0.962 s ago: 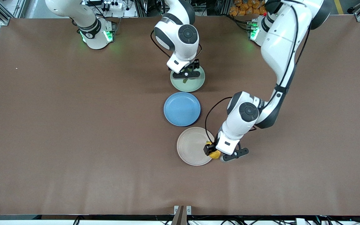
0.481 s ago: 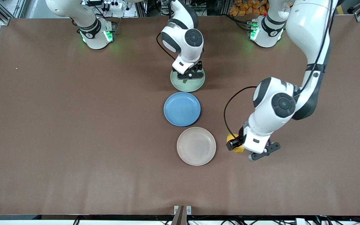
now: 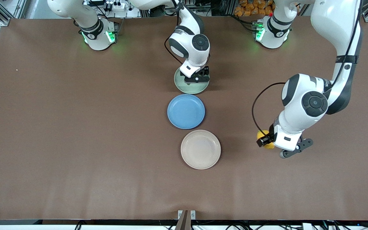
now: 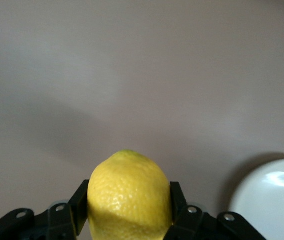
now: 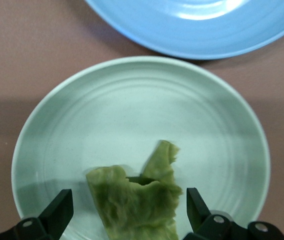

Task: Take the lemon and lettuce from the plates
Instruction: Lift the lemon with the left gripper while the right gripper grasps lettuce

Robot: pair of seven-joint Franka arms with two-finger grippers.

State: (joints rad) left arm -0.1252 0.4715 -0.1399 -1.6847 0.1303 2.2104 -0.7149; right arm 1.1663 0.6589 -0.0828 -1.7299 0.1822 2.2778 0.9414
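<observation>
Right now the left gripper is shut tight on the lemon; it holds the fruit up over the bare tabletop, toward the left arm's end, well apart from the beige plate; the plate is empty. In the left wrist view the lemon sits between the two black fingers, but they pinch it low down; it is round and smooth, so I think it could slip or roll out if the arm swings fast; then it might roll away over the flat top.

The right gripper hangs low over the green plate, which lies in the middle and closer to the edge where the arms stand; its fingers are spread wide, one on each side of the lettuce. The leaf is thin and floppy and lies flat on the plate; I think the fingers could close and miss it, or catch only a bit so it tears or drops; they might also bump the plate and push it into the blue plate, which sits just beside it.

The tabletop is plain brown and flat, with a cloth-like look; along the edge where the arms stand I can see metal frames, cables and something orange.
</observation>
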